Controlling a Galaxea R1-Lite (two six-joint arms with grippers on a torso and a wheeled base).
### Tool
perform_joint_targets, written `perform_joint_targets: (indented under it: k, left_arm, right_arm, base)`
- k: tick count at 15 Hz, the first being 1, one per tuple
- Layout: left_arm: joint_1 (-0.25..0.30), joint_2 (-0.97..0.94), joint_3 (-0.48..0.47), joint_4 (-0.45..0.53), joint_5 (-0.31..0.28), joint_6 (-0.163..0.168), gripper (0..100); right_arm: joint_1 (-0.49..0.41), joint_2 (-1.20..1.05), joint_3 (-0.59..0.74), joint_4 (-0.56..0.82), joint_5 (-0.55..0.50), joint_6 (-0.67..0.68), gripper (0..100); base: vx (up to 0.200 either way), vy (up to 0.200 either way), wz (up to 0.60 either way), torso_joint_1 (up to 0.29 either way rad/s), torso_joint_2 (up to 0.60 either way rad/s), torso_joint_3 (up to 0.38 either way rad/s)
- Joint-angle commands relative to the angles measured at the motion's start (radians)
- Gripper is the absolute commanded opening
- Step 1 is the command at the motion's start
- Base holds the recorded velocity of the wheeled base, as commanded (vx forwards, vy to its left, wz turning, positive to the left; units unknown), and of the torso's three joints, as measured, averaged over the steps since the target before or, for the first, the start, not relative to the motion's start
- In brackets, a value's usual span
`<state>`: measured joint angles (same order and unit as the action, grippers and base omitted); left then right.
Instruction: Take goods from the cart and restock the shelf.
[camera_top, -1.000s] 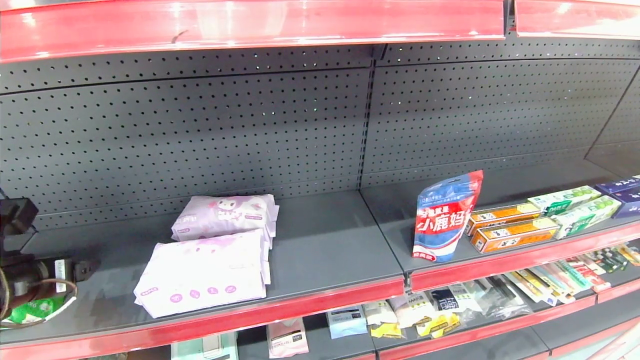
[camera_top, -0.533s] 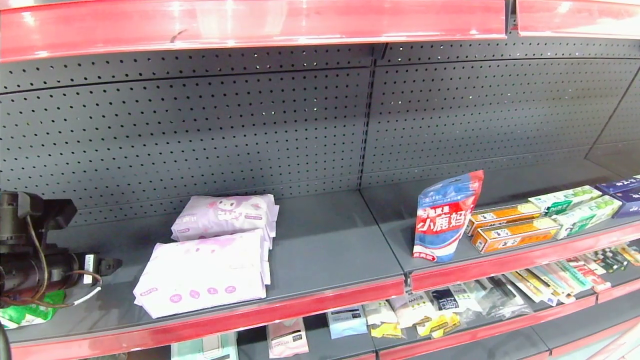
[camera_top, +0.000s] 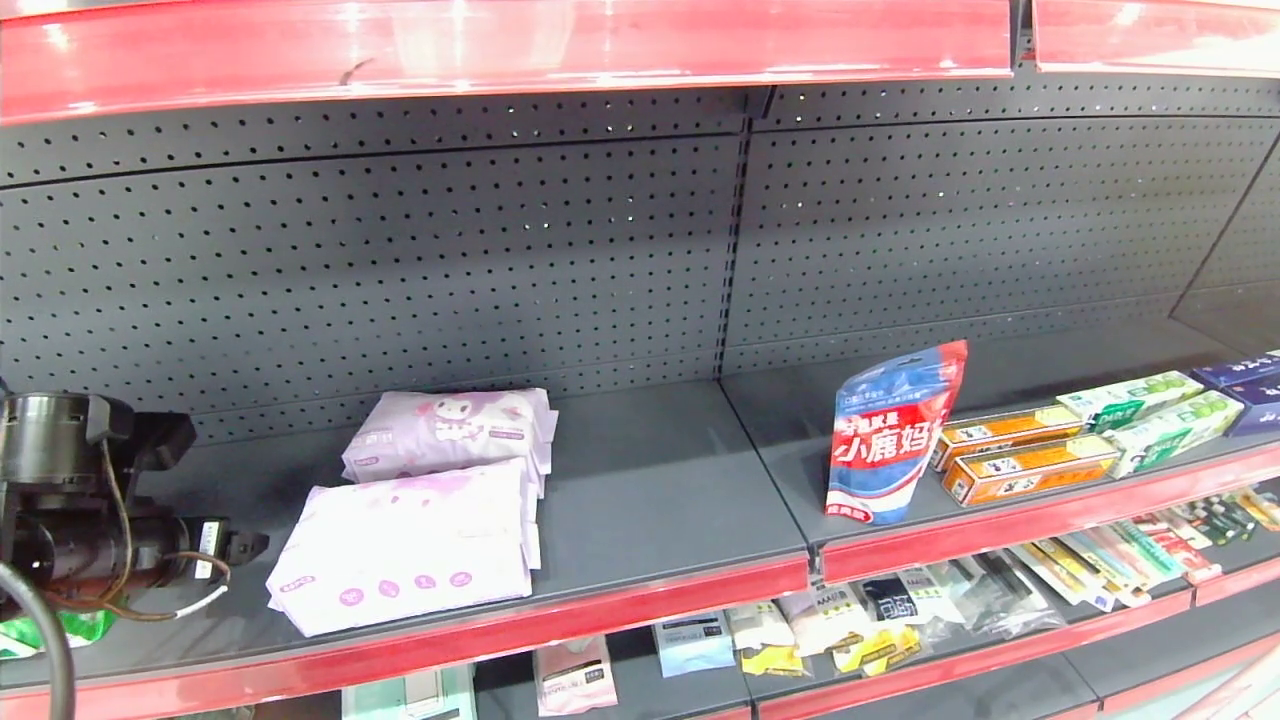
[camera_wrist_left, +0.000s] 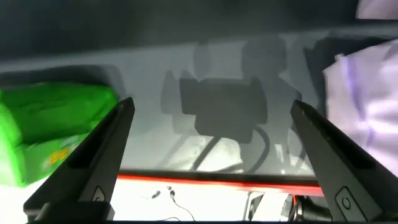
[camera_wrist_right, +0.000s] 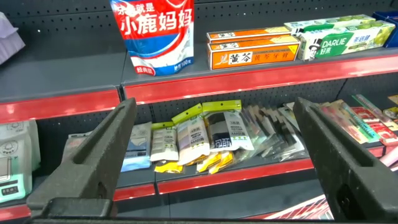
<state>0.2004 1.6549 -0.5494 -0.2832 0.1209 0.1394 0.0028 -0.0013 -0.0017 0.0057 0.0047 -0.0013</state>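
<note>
A green pack (camera_top: 40, 632) lies at the far left of the grey shelf (camera_top: 650, 480); it also shows beside my left gripper (camera_wrist_left: 212, 106) as the green pack (camera_wrist_left: 53, 137). That gripper hangs open over bare shelf, with nothing between its fingers (camera_wrist_left: 93, 168). My left arm (camera_top: 90, 520) sits just left of two pink tissue packs (camera_top: 420, 530). My right gripper (camera_wrist_right: 214, 102) is open and holds nothing, out in front of the shelves. It faces a red and blue pouch (camera_wrist_right: 152, 34).
The red and blue pouch (camera_top: 890, 435) stands upright right of the shelf's middle. Orange boxes (camera_top: 1020, 455) and green toothpaste boxes (camera_top: 1150, 410) lie beside it. Hanging packets (camera_top: 860, 610) fill the shelf below. Bare shelf lies between the pink packs and the pouch.
My left arm has moved to the right along the shelf, towards the pink packs. The green pack stays lying at the far left.
</note>
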Motion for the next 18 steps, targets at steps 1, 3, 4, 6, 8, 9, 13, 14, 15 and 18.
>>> perform_joint_targets:
  k: [1,3,4,6,8,9,13,14,15,18]
  left_arm:
    - [-0.015,0.029,-0.011,-0.001,0.0,0.0,100]
    - [-0.021,0.043,-0.012,-0.002,0.0,0.0,100]
    - [-0.022,0.048,-0.014,-0.002,0.0,0.002,100]
    - [-0.035,0.055,-0.018,-0.004,0.002,0.0,100]
    - [-0.044,0.059,-0.02,-0.004,0.0,0.0,100]
    - [-0.05,0.06,-0.02,-0.004,0.002,-0.001,100]
    - [-0.069,0.077,-0.026,-0.019,0.002,-0.004,100]
    - [-0.069,0.077,-0.026,-0.019,0.002,-0.003,100]
    - [-0.078,0.077,-0.027,-0.019,0.002,-0.004,100]
    - [-0.081,0.08,-0.026,-0.024,0.002,-0.004,100]
  right_arm:
    - [0.0,0.001,0.0,0.0,0.0,0.0,100]
    - [0.0,0.001,0.0,-0.001,0.001,0.0,100]
    - [0.0,0.001,0.0,0.0,0.001,0.0,100]
    - [0.0,0.001,0.0,0.0,0.001,0.0,100]
    - [0.0,0.001,0.0,0.0,0.001,0.0,100]
    - [0.0,0.001,0.0,0.0,0.001,0.0,100]
    - [0.0,0.001,0.0,0.0,0.001,0.0,100]
    - [0.0,0.001,0.0,0.0,0.0,0.0,100]
    - [0.0,0.001,0.0,0.0,0.001,0.0,100]
    - [0.0,0.001,0.0,0.0,0.001,0.0,100]
  base:
    - [0.0,0.0,0.0,0.0,0.0,0.0]
    - [0.0,0.0,0.0,0.0,0.0,0.0]
    - [0.0,0.0,0.0,0.0,0.0,0.0]
    - [0.0,0.0,0.0,0.0,0.0,0.0]
    - [0.0,0.0,0.0,0.0,0.0,0.0]
    - [0.0,0.0,0.0,0.0,0.0,0.0]
    - [0.0,0.0,0.0,0.0,0.0,0.0]
    - [0.0,0.0,0.0,0.0,0.0,0.0]
    - [0.0,0.0,0.0,0.0,0.0,0.0]
    - [0.0,0.0,0.0,0.0,0.0,0.0]
